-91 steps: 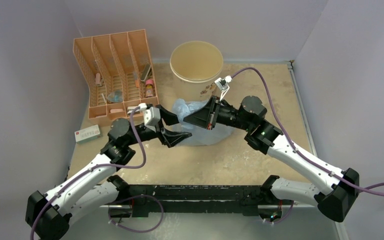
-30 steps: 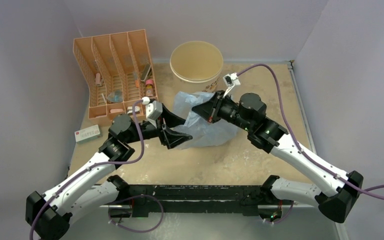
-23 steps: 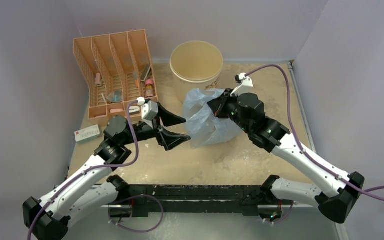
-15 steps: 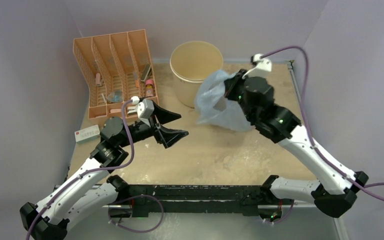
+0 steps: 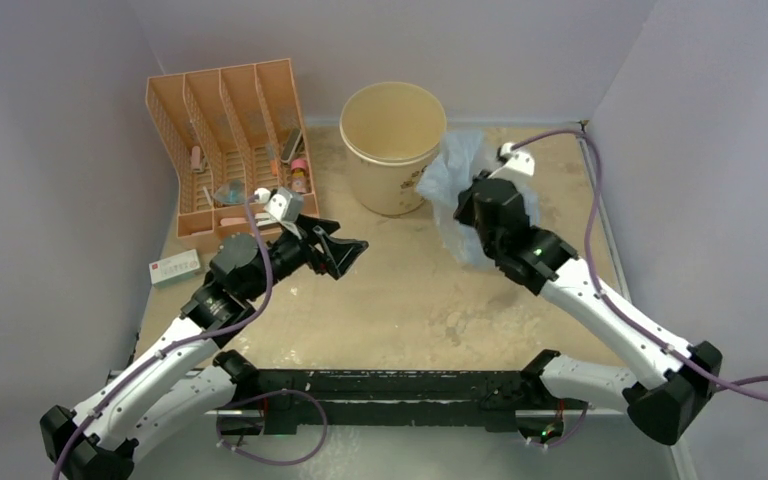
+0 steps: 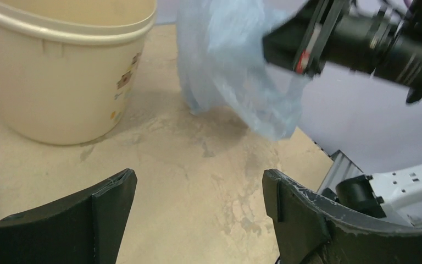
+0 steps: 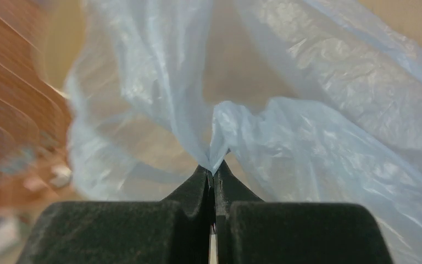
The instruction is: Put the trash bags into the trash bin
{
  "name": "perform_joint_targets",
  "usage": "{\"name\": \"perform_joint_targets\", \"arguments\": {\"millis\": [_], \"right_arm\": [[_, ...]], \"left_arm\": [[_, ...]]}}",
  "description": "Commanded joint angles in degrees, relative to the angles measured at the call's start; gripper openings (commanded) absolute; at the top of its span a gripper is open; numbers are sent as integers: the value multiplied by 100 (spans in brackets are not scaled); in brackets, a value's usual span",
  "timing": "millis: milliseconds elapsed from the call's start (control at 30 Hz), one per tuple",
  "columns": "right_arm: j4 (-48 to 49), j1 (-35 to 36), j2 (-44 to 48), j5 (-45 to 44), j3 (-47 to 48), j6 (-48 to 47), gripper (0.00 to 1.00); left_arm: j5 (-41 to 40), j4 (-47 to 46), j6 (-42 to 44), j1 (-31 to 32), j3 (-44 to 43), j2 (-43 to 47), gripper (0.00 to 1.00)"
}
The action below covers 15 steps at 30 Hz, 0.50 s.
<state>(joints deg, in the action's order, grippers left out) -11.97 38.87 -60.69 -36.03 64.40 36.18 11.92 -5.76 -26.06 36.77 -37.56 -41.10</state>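
The right hand [image 7: 213,174] pinches the trash bag [image 7: 318,143], which hangs beside the trash bin [image 5: 391,186]; the left hand [image 6: 198,179] is spread apart.

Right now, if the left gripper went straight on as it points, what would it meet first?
Likely the bag hanging from the right gripper; the bin stands left of that line. Depth is unclear, so bare table could come first.

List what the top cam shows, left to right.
orange organizer rack → left gripper, open → trash bin → trash bag, pinched by the right gripper
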Motion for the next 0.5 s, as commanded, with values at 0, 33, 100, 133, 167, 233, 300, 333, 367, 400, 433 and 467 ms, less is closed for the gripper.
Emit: {"name": "perform_joint_targets", "arguments": {"millis": [0, 33, 100, 133, 167, 233, 300, 333, 367, 400, 433, 467], "right_arm": [[119, -23, 714, 198, -341, 228, 0], [78, -41, 749, 138, -248, 187, 0], [-332, -68, 555, -127, 122, 200, 0], [-559, -75, 450, -251, 287, 271, 0], [-683, -81, 365, -334, 378, 298, 0], [-683, -87, 352, -305, 335, 329, 0], [-552, -112, 443, -120, 164, 384, 0], [-484, -132, 481, -16, 61, 407, 0], [-448, -147, 504, 87, -36, 445, 0], [-439, -161, 505, 168, -101, 507, 0], [-438, -173, 497, 277, -163, 550, 0], [-434, -185, 501, 356, -222, 592, 0]], "left_arm": [[-684, 421, -291, -5, -319, -219, 86], [-779, 530, -336, -1, -396, -309, 87], [-963, 897, -438, 0, -568, -479, 88], [-1000, 995, -465, -2, -651, -564, 89], [-1032, 1069, -488, -2, -736, -644, 89], [-1117, 1228, -528, -20, -964, -868, 91], [-1139, 1466, -565, -90, -1254, -1200, 92], [-1072, 1546, -548, -156, -1420, -1356, 92], [-958, 1610, -533, -241, -1568, -1511, 92], [-764, 1690, -563, -342, -1735, -1688, 93], [-588, 1808, -665, -447, -1884, -1844, 93], [-435, 1818, -740, -527, -1962, -1991, 93]]}}
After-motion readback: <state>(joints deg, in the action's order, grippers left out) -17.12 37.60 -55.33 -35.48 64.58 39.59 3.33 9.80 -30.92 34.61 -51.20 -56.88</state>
